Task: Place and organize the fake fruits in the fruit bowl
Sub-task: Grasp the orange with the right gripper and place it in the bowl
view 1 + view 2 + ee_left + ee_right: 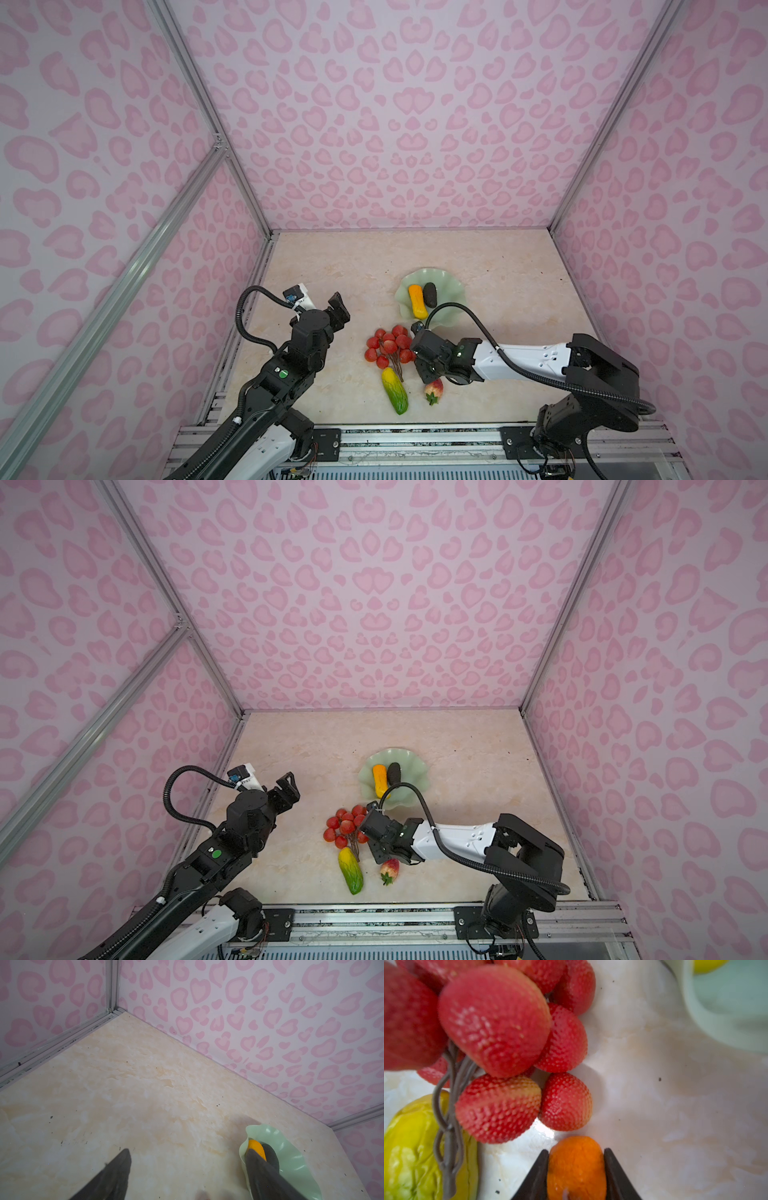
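Note:
The pale green fruit bowl (453,286) (415,762) (291,1159) holds a yellow-orange oblong fruit (417,301) (379,780) and a dark avocado (430,295) (393,773). In front of it on the table lie the red berry cluster (388,345) (345,825) (496,1022), the yellow-green bumpy fruit (395,390) (351,870) (409,1147) and the strawberry (434,390) (389,869). My right gripper (576,1150) is low beside the cluster, shut on the small orange (576,1167), which is hidden in both top views. My left gripper (338,309) (286,787) (188,1153) is open and holds nothing, left of the bowl.
Pink patterned walls with aluminium posts close in the marble table (332,270) on three sides. A metal rail (415,440) runs along the front edge. The right arm's cable (469,316) arches over the near rim of the bowl.

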Controlling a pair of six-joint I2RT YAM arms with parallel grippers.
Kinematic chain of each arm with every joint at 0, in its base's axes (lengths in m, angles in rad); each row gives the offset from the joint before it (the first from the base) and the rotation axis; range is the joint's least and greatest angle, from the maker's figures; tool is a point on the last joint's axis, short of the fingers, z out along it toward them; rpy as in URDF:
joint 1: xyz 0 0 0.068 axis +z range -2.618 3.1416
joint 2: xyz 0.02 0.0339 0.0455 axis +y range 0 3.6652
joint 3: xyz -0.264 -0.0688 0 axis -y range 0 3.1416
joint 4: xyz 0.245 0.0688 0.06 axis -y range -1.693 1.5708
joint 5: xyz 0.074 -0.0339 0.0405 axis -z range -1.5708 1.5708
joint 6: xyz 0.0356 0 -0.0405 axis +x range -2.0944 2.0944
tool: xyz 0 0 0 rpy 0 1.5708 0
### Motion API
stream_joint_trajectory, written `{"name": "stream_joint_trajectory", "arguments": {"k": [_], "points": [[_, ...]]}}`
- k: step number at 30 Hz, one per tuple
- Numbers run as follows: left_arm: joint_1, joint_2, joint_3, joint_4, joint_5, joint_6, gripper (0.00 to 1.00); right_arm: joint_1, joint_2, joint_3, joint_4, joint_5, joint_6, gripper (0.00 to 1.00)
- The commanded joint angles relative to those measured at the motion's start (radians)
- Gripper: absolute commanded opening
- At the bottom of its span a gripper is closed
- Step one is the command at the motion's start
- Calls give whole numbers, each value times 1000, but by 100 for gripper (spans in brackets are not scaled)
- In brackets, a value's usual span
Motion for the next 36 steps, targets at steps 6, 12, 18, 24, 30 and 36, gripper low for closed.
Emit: {"name": "stream_joint_trajectory", "arguments": {"k": [6,12,18,24,30,36], "points": [[2,50,29,18,32,-11,87,-14,-166,-9,-138,175,41,26],[2,45,10,30,59,-46,87,-151,-273,43,-140,220,-41,27],[2,49,32,-20,137,-50,86,-304,-241,73,0,204,-120,27],[2,16,6,-83,271,-51,83,-465,-49,186,100,113,-171,27],[-1,-39,-47,-132,509,-48,77,-508,176,324,112,88,-212,29],[-63,-108,-90,-251,609,-53,75,-515,290,388,108,77,-201,44]]}}
